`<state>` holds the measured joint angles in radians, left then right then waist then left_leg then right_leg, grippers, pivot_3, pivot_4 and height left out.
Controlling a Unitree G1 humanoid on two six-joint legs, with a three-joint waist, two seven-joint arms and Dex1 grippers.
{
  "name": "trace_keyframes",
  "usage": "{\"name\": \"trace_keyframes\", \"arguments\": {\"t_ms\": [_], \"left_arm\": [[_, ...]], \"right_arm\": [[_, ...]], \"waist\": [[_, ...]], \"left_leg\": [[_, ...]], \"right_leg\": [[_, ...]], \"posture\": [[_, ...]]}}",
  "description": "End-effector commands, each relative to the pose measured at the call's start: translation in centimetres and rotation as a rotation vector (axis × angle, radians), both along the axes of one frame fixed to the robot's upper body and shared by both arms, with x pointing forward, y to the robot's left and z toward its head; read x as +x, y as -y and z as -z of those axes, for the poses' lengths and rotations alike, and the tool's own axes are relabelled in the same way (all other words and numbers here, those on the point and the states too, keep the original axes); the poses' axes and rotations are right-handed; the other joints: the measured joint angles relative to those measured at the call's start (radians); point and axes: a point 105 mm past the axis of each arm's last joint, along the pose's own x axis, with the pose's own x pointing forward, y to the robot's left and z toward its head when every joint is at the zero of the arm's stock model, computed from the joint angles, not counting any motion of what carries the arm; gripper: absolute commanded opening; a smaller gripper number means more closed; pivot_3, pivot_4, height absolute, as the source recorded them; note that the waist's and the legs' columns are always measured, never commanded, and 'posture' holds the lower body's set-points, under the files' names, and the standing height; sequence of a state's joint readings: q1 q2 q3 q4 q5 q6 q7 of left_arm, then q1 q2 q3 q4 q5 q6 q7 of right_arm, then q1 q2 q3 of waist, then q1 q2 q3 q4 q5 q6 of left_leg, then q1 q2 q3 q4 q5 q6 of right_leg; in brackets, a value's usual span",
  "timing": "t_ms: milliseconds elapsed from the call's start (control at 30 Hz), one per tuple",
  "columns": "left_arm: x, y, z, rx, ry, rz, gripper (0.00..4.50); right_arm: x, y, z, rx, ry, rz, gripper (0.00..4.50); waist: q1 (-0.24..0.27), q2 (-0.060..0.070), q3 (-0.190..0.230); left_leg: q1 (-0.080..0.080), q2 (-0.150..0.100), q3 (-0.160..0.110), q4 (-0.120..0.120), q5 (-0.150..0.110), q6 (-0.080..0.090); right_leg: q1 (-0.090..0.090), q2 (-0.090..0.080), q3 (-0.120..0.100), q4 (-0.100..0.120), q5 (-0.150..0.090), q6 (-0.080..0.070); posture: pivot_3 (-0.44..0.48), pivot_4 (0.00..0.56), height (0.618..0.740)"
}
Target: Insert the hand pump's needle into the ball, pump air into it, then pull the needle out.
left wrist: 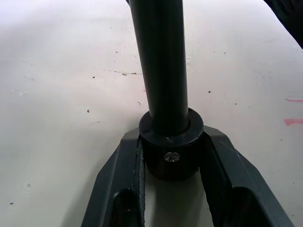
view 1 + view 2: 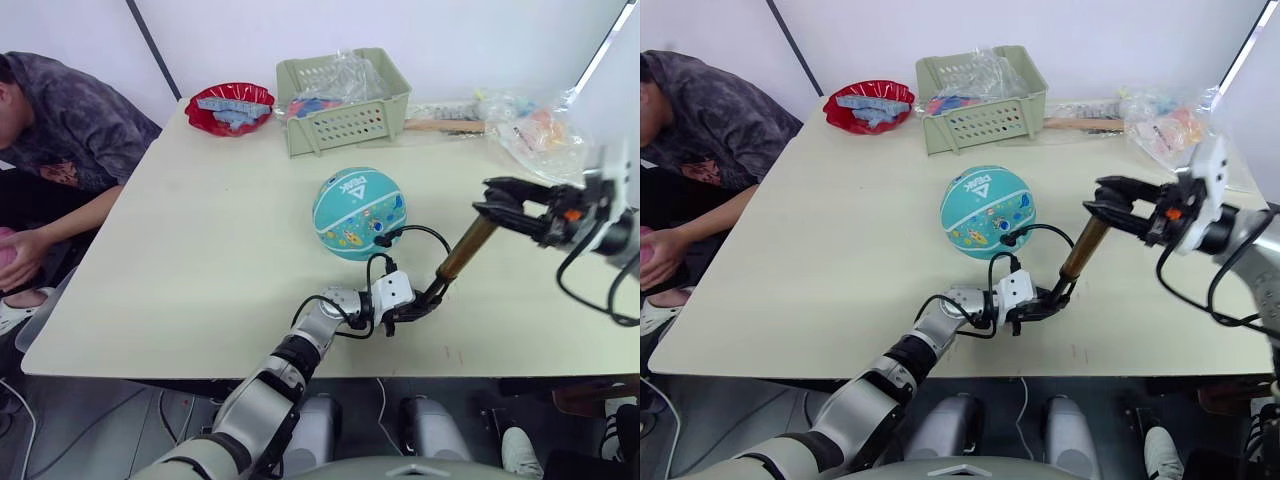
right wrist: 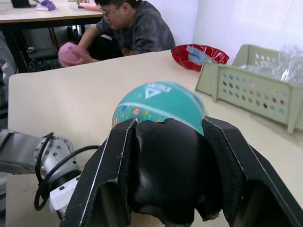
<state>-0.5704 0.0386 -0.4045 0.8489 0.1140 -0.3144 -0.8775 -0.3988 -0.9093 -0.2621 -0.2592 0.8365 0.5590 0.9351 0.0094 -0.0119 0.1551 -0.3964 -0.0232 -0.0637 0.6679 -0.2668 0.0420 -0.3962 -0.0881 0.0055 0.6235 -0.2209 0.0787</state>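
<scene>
so my left claw (image 2: pixel 408 312) is clamped on the hand pump (image 2: pixel 462 252) base cap down on the bench (image 2: pixel 200 250), right claw (image 2: pixel 495 200) closed around the T-handle up top. Barrel leans up toward my right; ball (image 2: pixel 359 213) sits just beyond, hose looping into it

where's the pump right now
The pump stands tilted on the table, right of the ball, held at its base by the left tool and at its top by the right tool.
</scene>
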Motion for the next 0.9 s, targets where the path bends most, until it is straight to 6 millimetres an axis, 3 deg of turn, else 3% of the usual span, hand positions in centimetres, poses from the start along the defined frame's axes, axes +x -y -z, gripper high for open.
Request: {"name": "trace_keyframes", "arguments": {"t_ms": [33, 133, 267, 367, 567, 833, 900], "left_arm": [[-1.8, -2.5, 4.7, 0.16, -0.124, -0.007, 1.16], [-1.8, -2.5, 4.7, 0.16, -0.126, -0.007, 1.16], [-1.9, -2.5, 4.8, 0.16, -0.127, -0.009, 1.16], [-2.0, -2.4, 4.8, 0.16, -0.128, -0.005, 1.16], [-1.9, -2.4, 4.8, 0.162, -0.121, -0.006, 1.16], [-1.9, -2.6, 4.9, 0.164, -0.121, -0.013, 1.16], [-2.0, -2.7, 4.9, 0.164, -0.12, -0.013, 1.16]], "right_arm": [[-0.9, 1.3, -4.6, 0.013, 0.164, 0.057, 1.73], [-1.1, 1.1, -5.1, -0.01, 0.169, 0.059, 1.73], [-1.2, 0.5, -4.4, -0.026, 0.149, 0.052, 1.73], [-0.1, 0.2, 1.2, -0.13, 0.056, 0.083, 1.73], [0.1, -1.8, 7.8, -0.153, -0.024, 0.075, 1.73], [-0.4, -3.3, 14.7, -0.156, -0.092, 0.095, 1.73], [-0.6, -3.7, 15.6, -0.168, -0.097, 0.088, 1.73]], "waist": [[0.001, 0.0, 0.0], [0.002, 0.0, 0.001], [0.002, 0.0, 0.001], [0.004, -0.003, -0.001], [-0.001, -0.012, -0.01], [-0.002, -0.014, -0.015], [-0.003, -0.015, -0.015]], "left_leg": [[0.0, 0.0, 0.0, 0.0, 0.0, 0.0], [-0.001, 0.0, 0.0, 0.0, 0.0, 0.0], [-0.001, 0.0, 0.0, 0.0, 0.0, 0.0], [0.0, 0.0, -0.001, 0.0, 0.0, 0.0], [0.003, 0.001, -0.001, 0.001, 0.0, 0.0], [0.006, 0.003, -0.001, 0.0, 0.0, 0.0], [0.007, 0.003, -0.001, 0.0, 0.0, 0.0]], "right_leg": [[0.0, 0.0, 0.0, 0.0, 0.0, 0.0], [0.0, 0.0, 0.0, 0.0, 0.0, 0.0], [0.0, 0.0, 0.0, 0.0, 0.0, 0.0], [0.0, 0.0, -0.001, 0.0, 0.0, 0.0], [0.003, 0.001, -0.001, 0.0, 0.0, 0.0], [0.004, 0.003, -0.001, 0.0, 0.0, 0.0], [0.004, 0.003, -0.001, 0.0, 0.0, 0.0]], "posture": [[0.0, 0.15, 0.74], [0.0, 0.15, 0.74], [0.0, 0.15, 0.74], [0.0, 0.15, 0.74], [0.0, 0.15, 0.74], [0.0, 0.15, 0.74], [0.0, 0.15, 0.74]]}}
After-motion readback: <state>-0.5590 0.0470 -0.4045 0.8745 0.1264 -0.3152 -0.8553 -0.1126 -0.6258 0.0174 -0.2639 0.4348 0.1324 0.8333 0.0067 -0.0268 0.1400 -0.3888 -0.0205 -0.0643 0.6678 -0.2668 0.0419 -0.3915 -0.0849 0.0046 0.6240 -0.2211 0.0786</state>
